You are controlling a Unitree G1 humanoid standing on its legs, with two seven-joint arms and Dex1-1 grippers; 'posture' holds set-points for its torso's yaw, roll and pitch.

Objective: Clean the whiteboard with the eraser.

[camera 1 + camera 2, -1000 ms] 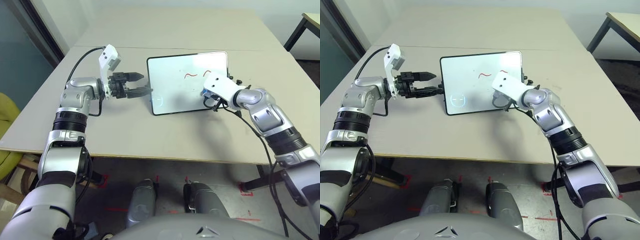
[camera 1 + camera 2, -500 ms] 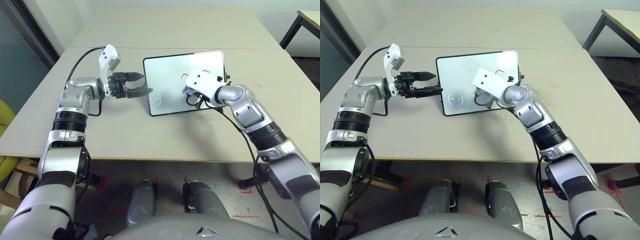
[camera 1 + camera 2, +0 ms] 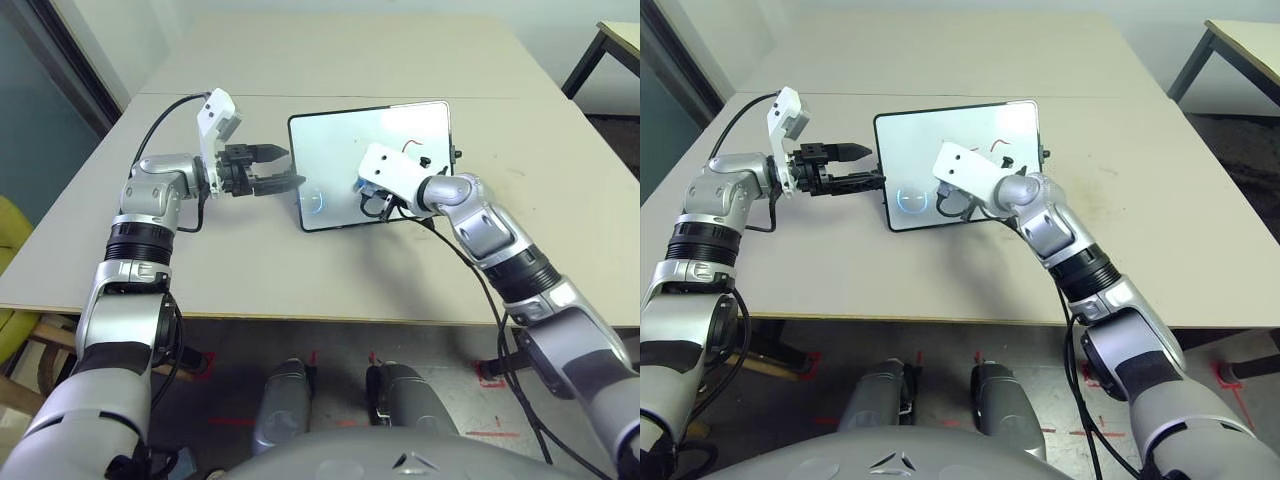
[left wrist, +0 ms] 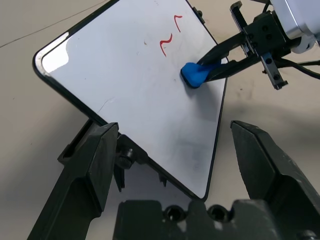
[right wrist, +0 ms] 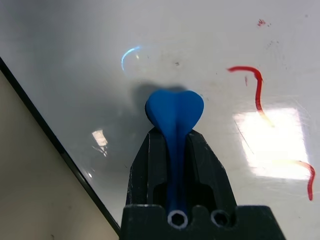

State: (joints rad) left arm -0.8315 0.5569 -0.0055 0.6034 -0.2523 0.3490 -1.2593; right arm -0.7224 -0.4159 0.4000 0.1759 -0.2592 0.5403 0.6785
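Note:
The whiteboard (image 3: 335, 150) stands tilted on its stand mid-table, with red squiggles (image 4: 167, 41) on its upper right part. My right gripper (image 3: 368, 193) is shut on the blue eraser (image 3: 361, 187) and presses its tip against the lower middle of the board. In the right wrist view the eraser (image 5: 174, 107) bulges flat on the white surface, with a red squiggle (image 5: 256, 82) beside it. My left gripper (image 3: 290, 168) is open at the board's left edge, both fingers just outside that edge and nothing gripped. The left wrist view shows the eraser (image 4: 194, 75) on the board (image 4: 115, 85).
A black cable (image 3: 160, 115) loops from my left wrist over the table's far left. The table's seam (image 3: 520, 98) runs behind the board. Another table's corner (image 3: 618, 38) stands at the far right, and a yellow chair (image 3: 12, 270) sits off the left edge.
My right gripper has slid the eraser leftward across the board, from its right side to its lower middle. The left gripper has held still. The camera has shifted slightly.

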